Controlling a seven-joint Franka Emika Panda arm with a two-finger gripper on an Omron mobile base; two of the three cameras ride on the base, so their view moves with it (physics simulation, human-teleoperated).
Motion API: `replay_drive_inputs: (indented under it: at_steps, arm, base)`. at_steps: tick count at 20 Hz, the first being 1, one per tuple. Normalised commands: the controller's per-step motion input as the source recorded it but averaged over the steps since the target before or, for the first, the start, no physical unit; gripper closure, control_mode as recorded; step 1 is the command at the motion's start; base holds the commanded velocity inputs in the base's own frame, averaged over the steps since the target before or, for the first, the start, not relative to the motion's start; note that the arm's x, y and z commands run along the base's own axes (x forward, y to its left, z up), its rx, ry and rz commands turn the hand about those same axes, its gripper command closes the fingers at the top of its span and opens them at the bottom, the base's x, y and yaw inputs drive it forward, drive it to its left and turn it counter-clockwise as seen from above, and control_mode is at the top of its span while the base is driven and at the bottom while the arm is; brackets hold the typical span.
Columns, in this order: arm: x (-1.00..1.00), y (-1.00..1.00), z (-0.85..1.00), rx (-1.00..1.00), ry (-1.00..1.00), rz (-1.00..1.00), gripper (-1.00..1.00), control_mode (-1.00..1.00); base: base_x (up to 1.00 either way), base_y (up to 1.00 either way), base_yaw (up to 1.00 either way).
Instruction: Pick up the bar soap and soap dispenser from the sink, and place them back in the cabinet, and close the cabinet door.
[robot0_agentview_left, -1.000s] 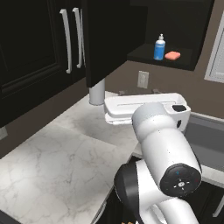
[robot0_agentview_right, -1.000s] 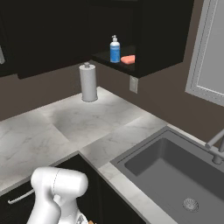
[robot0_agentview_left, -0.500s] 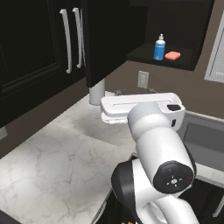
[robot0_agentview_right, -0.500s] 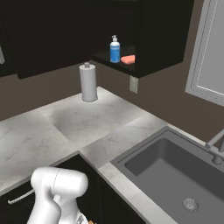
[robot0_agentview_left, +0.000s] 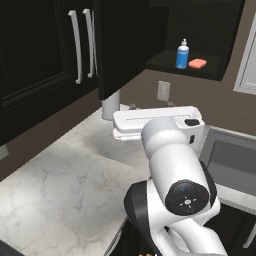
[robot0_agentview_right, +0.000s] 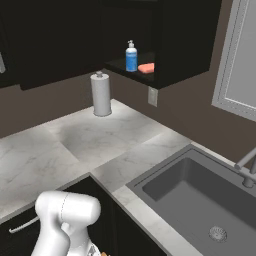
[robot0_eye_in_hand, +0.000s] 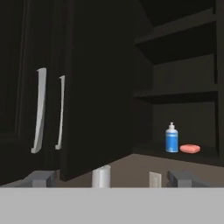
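Paper towel roll (robot0_agentview_right: 101, 94) on marble counter (robot0_agentview_right: 115, 137)

1 soap dispenser (robot0_agentview_left: 182, 54), 1 bar soap (robot0_agentview_left: 197, 63), 1 paper towel roll (robot0_agentview_right: 101, 94), 1 sink (robot0_agentview_right: 165, 186), 1 wall outlet (robot0_agentview_left: 163, 91).

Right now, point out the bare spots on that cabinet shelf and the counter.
Cabinet: bottom shelf bare right of the bar soap; soap dispenser crowds its left end. Marble counter bare between paper towel roll and sink.
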Motion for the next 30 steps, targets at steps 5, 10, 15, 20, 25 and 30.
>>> replay_drive_inputs:
  at_steps: [5, 10, 15, 20, 25, 30]
  arm:
    - [0.12, 0.0, -0.11, -0.01, 0.0, -0.01, -1.0, -1.0]
    - [0.11, 0.0, -0.08, -0.01, 0.0, -0.01, -1.0, -1.0]
    - [0.11, 0.05, -0.05, 0.0, 0.0, -0.01, -1.0, -1.0]
    - [0.09, 0.14, -0.02, -0.01, 0.0, -0.02, -1.0, -1.0]
    - [0.05, 0.09, -0.02, 0.0, 0.0, -0.01, -1.0, -1.0]
    - [0.05, 0.08, -0.07, 0.0, 0.0, 0.0, -1.0, -1.0]
  base:
    - [0.0, 0.0, 0.0]
    - [0.0, 0.0, 0.0]
    - [0.0, 0.0, 0.0]
    - [0.0, 0.0, 0.0]
    - [0.0, 0.0, 0.0]
    - [0.0, 0.0, 0.0]
